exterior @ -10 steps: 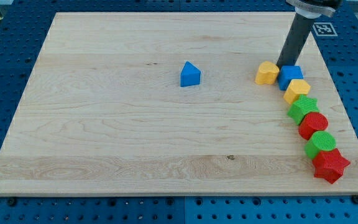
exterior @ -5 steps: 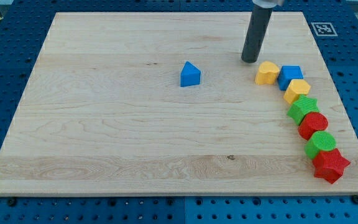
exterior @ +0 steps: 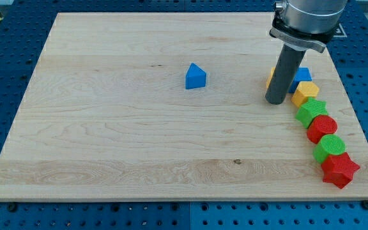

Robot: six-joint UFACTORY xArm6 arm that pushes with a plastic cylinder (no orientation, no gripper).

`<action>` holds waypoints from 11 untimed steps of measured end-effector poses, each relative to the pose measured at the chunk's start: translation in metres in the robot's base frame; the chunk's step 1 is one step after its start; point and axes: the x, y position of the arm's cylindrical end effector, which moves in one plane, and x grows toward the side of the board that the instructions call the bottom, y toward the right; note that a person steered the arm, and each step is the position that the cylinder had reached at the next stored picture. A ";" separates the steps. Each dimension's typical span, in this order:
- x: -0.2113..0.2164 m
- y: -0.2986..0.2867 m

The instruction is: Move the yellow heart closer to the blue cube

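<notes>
My tip on the board, just below the rod-hidden yellow heart, blue cube beside the rod's right

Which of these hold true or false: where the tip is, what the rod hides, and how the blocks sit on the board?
1. My tip rests below the yellow heart in the view. True.
2. The rod hides the blue cube completely. False: part of it shows at the rod's right.
3. The blue triangular block sits alone near the board's middle. True.
4. The red star lies at the view's top left. False: it is at the bottom right.
</notes>
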 end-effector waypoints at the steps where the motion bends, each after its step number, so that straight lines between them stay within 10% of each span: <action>1: -0.009 0.000; 11: -0.113 -0.006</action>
